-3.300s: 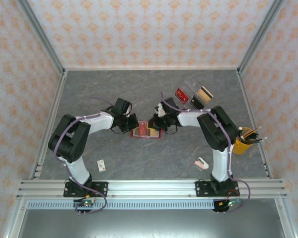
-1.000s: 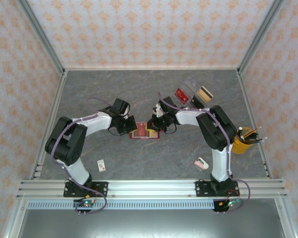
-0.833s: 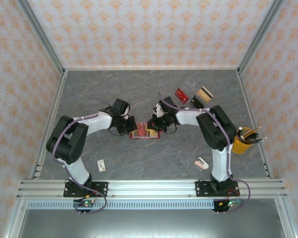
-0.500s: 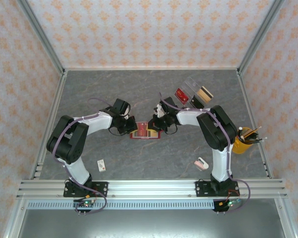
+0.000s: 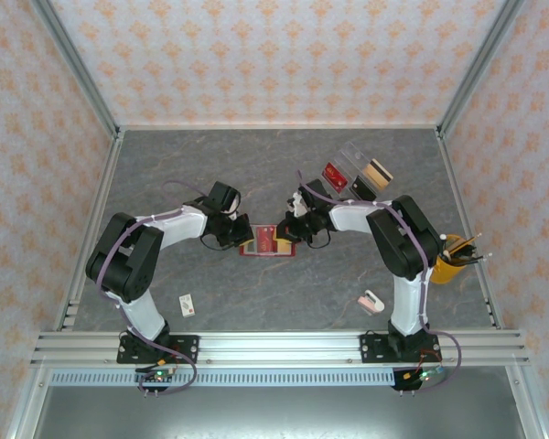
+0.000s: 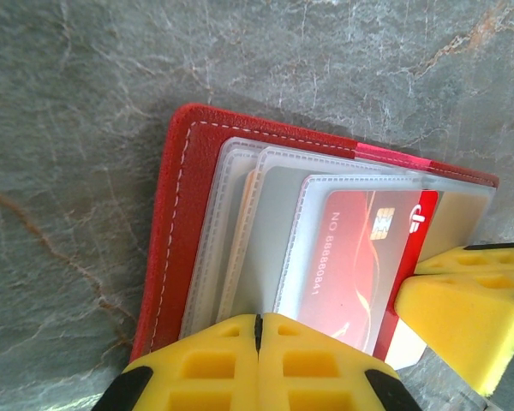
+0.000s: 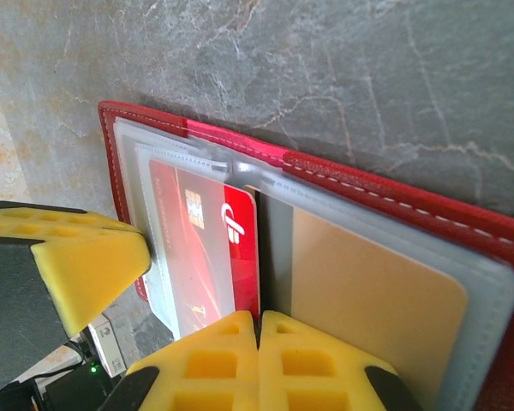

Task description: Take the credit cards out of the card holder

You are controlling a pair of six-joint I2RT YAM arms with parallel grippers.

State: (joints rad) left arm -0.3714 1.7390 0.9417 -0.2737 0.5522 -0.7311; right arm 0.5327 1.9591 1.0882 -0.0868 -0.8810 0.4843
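Resting on the open holder from both sides, mid-worktop, between the two arms. Left end effector fully closed, pads together, nothing visible between them, tips on one edge of the clear sleeves. Right end effector likewise shut tight and empty by the look of it, tips planted near the fold between the two halves. Red card partly out of the top sleeve of one half, tan card tucked in the sleeve of the other. Neither fully out yet, so task judged barely begun.

Likely trouble from here:
- Dragging the whole holder across the worktop instead of freeing a card, through snug sleeves and too light a hold-down.
- Pinching sleeve and card together, with thin flush edges offering little to separate.
- Skating off glossy plastic with closed tips; no real grip without opening first.
- Knocking one end effector into the other, both crowded just beside each other over one small thing.
- Flipping the loose sleeves over, or folding the holder shut, on any release of pressure.
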